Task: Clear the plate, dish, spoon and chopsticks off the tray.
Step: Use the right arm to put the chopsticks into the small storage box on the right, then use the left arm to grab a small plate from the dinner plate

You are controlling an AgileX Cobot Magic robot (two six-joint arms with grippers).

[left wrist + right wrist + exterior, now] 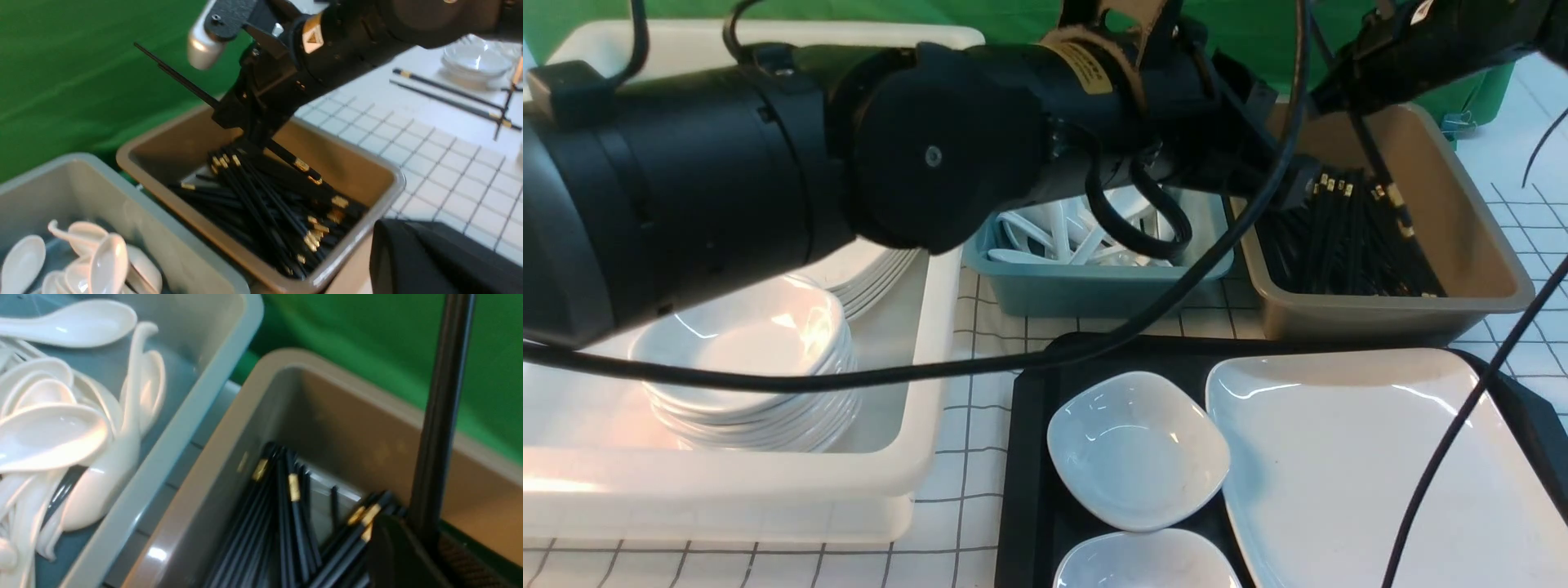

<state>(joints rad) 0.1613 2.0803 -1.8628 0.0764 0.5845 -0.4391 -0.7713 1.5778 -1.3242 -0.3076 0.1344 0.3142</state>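
The black tray [1025, 457] holds the large white plate [1356, 465] and two small white dishes [1135, 457] [1143, 563]. No spoon shows on the tray. My right gripper [255, 130] hangs over the brown bin [1470, 204] and is shut on the chopsticks [179, 79], whose gold-banded ends point down into the bin. The chopsticks also show between its fingers in the right wrist view [441, 416]. My left arm reaches across to the bins. Its gripper end [1294, 184] is by the brown bin's far left corner. Only one black finger [429, 253] shows.
A blue-grey bin [1094, 290] holds several white spoons. The brown bin holds several black chopsticks [265, 204]. A white tub [915, 457] at the left holds stacked dishes and plates. More chopsticks [449, 94] and a white bowl [476, 61] lie further off on the table.
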